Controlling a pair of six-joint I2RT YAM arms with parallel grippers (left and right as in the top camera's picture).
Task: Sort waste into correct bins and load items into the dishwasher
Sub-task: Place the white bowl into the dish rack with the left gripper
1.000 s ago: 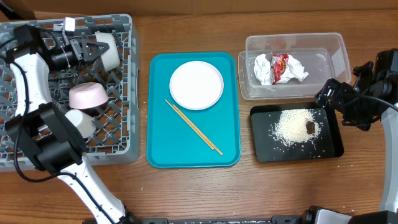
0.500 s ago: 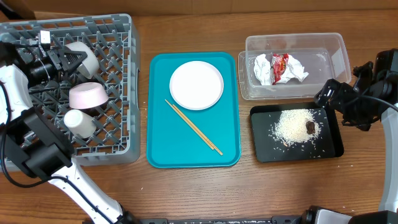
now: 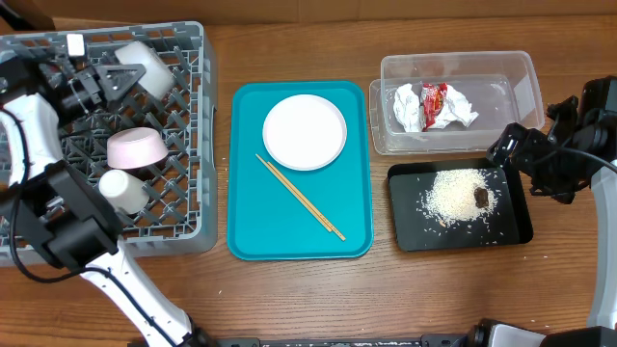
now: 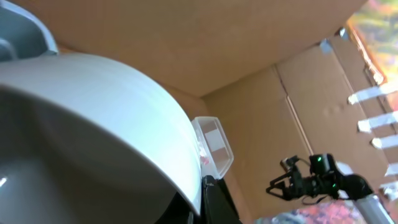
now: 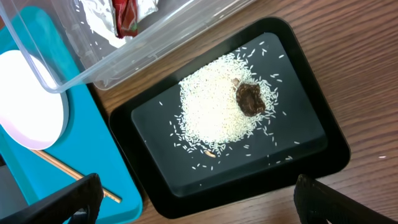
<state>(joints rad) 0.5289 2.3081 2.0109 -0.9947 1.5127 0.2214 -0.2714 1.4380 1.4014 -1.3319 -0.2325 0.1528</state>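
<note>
My left gripper (image 3: pixel 114 80) is shut on the rim of the small white bowl (image 3: pixel 146 65), held tilted over the far part of the grey dish rack (image 3: pixel 189 145). That bowl (image 4: pixel 93 124) fills the left wrist view, its rim pinched at my left gripper (image 4: pixel 200 208). A pink bowl (image 3: pixel 137 147) and a white cup (image 3: pixel 120 190) lie in the rack. The white plate (image 3: pixel 305 131) and the chopsticks (image 3: pixel 301 197) rest on the teal tray (image 3: pixel 246 193). My right gripper (image 3: pixel 516 159) stands open beside the black tray (image 3: pixel 410 231), which holds rice (image 5: pixel 217 106) and a brown lump (image 5: pixel 250 99).
The clear tub (image 3: pixel 521 72) behind the black tray holds a crumpled napkin (image 3: pixel 409 104) and a red wrapper (image 3: pixel 435 101). Bare wooden table lies between the rack, the teal tray and the bins. The right arm sits at the table's right edge.
The left gripper swung the white bowl left across the rack, then back up toward the rack's far edge. The right arm has stayed still.
</note>
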